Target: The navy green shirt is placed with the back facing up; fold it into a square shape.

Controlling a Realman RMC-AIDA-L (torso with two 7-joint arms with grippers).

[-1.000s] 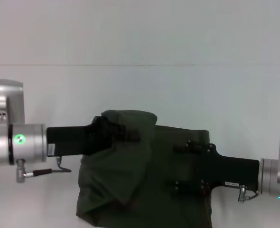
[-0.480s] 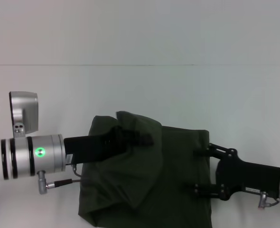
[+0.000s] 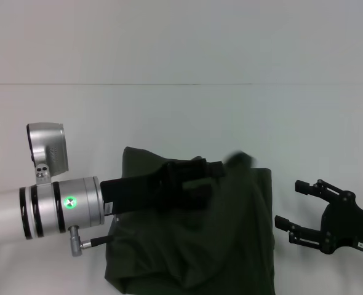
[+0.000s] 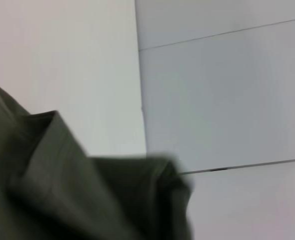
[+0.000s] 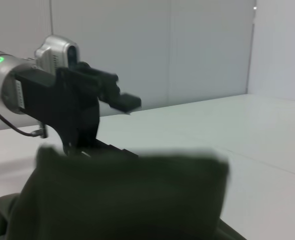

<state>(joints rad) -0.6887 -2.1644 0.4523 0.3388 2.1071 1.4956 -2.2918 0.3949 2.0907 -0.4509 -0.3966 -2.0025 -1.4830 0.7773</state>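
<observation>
The navy green shirt (image 3: 231, 246) lies bunched on the white table at the lower middle of the head view. My left gripper (image 3: 211, 173) reaches in from the left, above the shirt, and is opening at a lifted fold of it. That fold drapes down toward the shirt's right edge. In the left wrist view the shirt's fabric (image 4: 62, 190) shows. The right wrist view shows the left gripper (image 5: 115, 122) above the raised fold (image 5: 127, 195). My right gripper (image 3: 289, 204) hovers open just right of the shirt, touching nothing.
A white table (image 3: 181, 117) stretches behind and beside the shirt, with a thin seam line (image 3: 169, 84) across the far side. Grey wall panels (image 5: 187, 50) stand beyond the table.
My left gripper has moved right, drawing the shirt's fold across toward the right edge. My right gripper has pulled back to the right, off the shirt.
</observation>
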